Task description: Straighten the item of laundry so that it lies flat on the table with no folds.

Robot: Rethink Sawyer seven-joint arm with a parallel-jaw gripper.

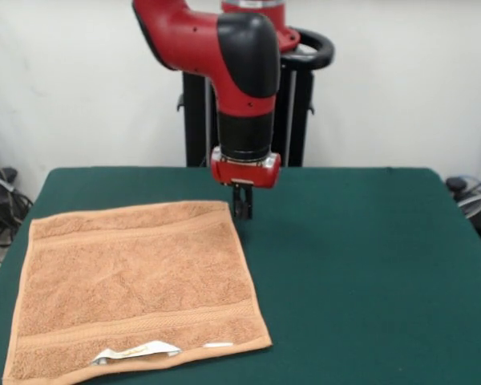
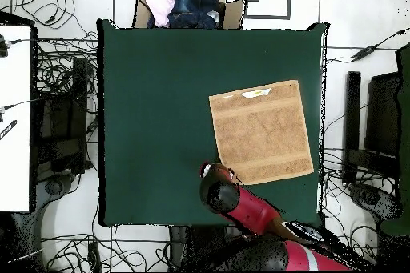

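Observation:
The orange-tan towel (image 1: 136, 285) lies spread out flat on the left half of the green table (image 1: 369, 265), with its border bands running across it. A white care label (image 1: 136, 350) sticks out at its near edge. My gripper (image 1: 241, 208) hangs just past the towel's far right corner, close above the table, shut and holding nothing. In the overhead view the towel (image 2: 262, 131) lies right of the table's (image 2: 152, 110) middle, with the label (image 2: 255, 93) at its top edge. The red arm (image 2: 232, 202) hides the gripper there.
The black pedestal (image 1: 293, 112) stands behind the table's far edge. A cardboard box with clothes (image 2: 188, 6) sits beyond the table's top edge in the overhead view. Cables (image 2: 56, 126) lie on the floor around the table.

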